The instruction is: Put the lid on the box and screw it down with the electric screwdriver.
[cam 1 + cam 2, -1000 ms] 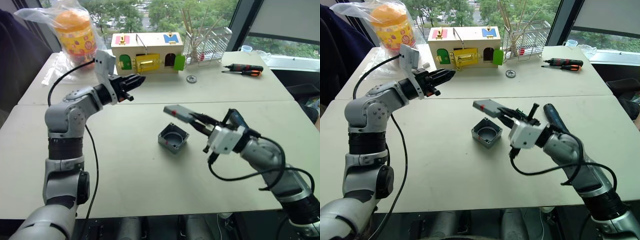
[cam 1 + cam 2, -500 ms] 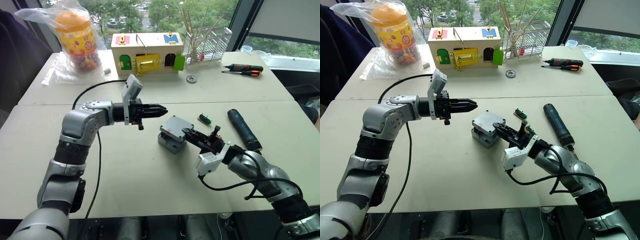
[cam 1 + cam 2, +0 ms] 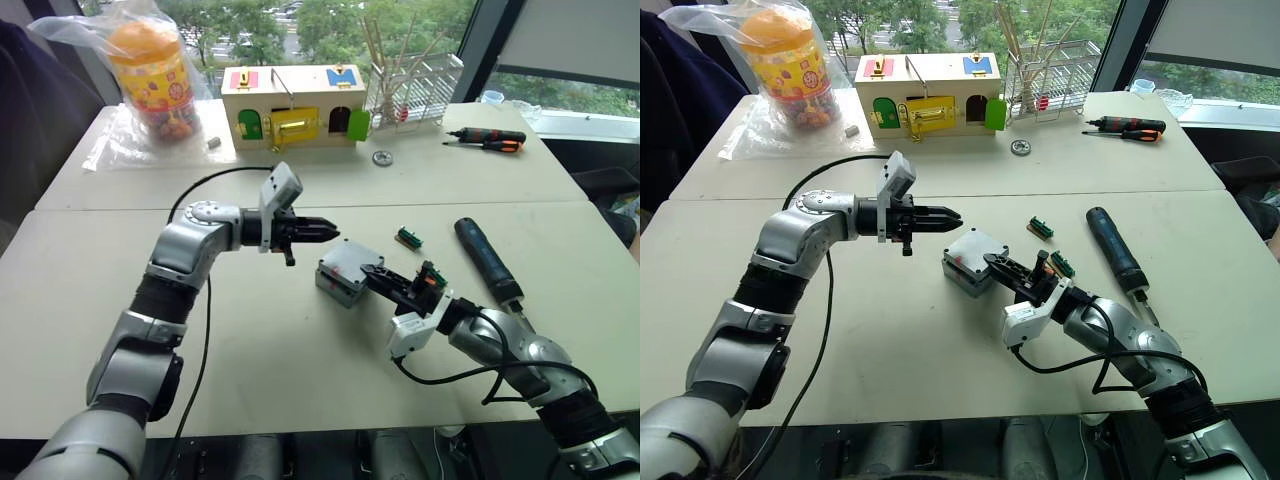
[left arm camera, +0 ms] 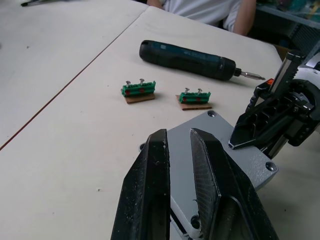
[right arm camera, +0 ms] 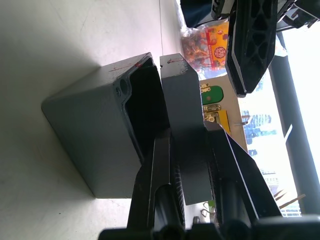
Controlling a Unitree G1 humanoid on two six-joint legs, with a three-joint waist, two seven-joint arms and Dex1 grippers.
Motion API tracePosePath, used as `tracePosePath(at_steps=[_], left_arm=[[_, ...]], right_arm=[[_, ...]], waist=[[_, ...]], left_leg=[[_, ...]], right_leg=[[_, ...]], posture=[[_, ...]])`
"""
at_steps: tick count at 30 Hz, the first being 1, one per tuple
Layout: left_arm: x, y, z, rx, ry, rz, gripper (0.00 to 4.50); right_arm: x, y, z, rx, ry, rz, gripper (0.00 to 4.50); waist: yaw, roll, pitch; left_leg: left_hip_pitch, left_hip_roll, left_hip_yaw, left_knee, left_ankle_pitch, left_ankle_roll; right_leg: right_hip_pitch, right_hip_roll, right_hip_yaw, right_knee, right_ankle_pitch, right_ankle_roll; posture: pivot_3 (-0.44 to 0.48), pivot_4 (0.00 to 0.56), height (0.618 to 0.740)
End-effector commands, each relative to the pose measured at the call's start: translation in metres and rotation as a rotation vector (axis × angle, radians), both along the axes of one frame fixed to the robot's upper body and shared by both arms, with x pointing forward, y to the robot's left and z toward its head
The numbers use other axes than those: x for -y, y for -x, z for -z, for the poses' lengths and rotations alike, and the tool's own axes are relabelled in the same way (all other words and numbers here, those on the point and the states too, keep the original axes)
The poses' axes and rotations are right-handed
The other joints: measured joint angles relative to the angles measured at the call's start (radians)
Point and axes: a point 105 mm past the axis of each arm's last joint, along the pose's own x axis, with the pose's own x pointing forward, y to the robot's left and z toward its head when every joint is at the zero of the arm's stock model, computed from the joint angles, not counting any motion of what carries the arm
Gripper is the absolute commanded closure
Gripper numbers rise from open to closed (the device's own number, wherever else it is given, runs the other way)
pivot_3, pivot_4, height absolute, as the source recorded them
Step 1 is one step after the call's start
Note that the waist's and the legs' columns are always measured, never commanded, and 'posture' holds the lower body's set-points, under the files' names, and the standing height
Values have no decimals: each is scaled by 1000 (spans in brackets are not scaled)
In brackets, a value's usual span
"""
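The grey box (image 3: 336,287) stands mid-table with the flat grey lid (image 3: 352,259) resting on top of it. In the right wrist view the lid (image 5: 185,125) sits tilted against the box's (image 5: 95,135) open mouth. My right gripper (image 3: 376,276) is shut on the lid's near edge. My left gripper (image 3: 322,228) hovers just left of the box, fingers together and holding nothing, its tips over the lid (image 4: 248,163) in the left wrist view. The black electric screwdriver (image 3: 486,259) lies on the table to the right of the box, untouched.
Two small green blocks carrying screws (image 3: 408,238) (image 3: 431,276) lie between the box and the driver. At the back stand a wooden box with coloured doors (image 3: 292,105), a bagged orange jar (image 3: 150,70), a wire rack (image 3: 410,85) and hand screwdrivers (image 3: 490,138). A person (image 4: 215,10) sits beyond the table.
My right gripper brought the lid down from the air onto the box. My left gripper swung from the back left toward the box.
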Motion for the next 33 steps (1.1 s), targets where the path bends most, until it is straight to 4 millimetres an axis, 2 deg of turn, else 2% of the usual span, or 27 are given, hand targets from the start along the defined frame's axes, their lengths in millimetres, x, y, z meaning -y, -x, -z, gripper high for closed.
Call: tracePosePath(at_steps=[1, 12, 19, 33], left_arm=[[3, 1, -11, 46, 4, 22, 3807], [4, 2, -10, 45, 7, 19, 3807], [6, 3, -8, 43, 5, 22, 3807], [16, 5, 18, 82, -112, 60, 3807]], right_arm=[[-4, 2, -4, 23, -12, -20, 4373], [-6, -2, -8, 45, -34, -13, 4373], [-5, -2, 6, -3, 7, -11, 4373], [-2, 0, 19, -36, 19, -3, 4373]], waist=[[0, 0, 0], [1, 0, 0], [1, 0, 0], [1, 0, 0]], left_leg=[[0, 0, 0, 0, 0, 0], [0, 0, 0, 0, 0, 0], [0, 0, 0, 0, 0, 0], [1, 0, 0, 0, 0, 0]], right_leg=[[0, 0, 0, 0, 0, 0], [0, 0, 0, 0, 0, 0], [0, 0, 0, 0, 0, 0], [1, 0, 0, 0, 0, 0]], posture=[[0, 150, 711], [0, 150, 711], [0, 150, 711], [0, 150, 711]])
